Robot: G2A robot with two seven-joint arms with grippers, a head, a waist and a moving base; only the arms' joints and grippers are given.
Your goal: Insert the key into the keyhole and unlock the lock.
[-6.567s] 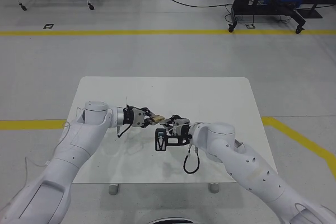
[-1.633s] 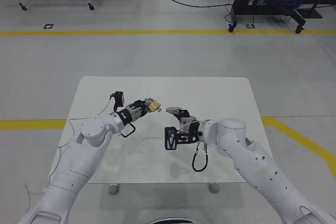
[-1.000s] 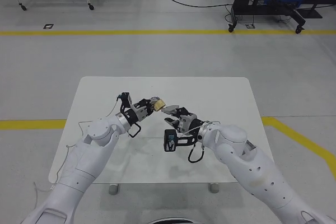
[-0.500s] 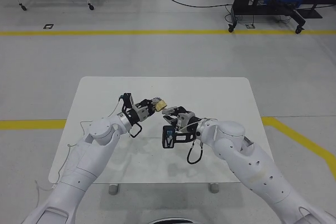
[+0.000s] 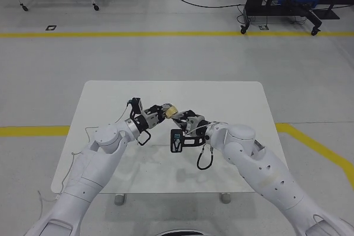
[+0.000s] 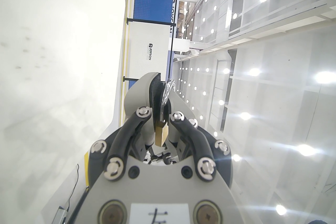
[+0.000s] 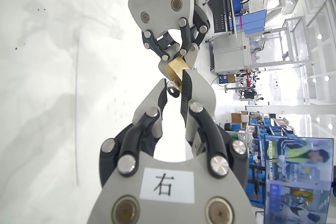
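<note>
Centre frame in the top view, above the table point(image 5: 236, 100), my left gripper point(image 6: 163, 93) clamps the brass lock point(image 7: 176, 68). The key point(image 7: 173, 88) sits head-out at its keyhole, inside my right gripper point(image 7: 173, 83); that grip has not yet closed. An off-axis twist could bend the key or wrench the lock loose.

Lock point(image 7: 176, 68): polished brass, glossy (warm yellow sheen). Key point(image 7: 173, 86): bright silvery metal, smooth. Table point(image 5: 224, 100): matt white, faintly speckled surface.
</note>
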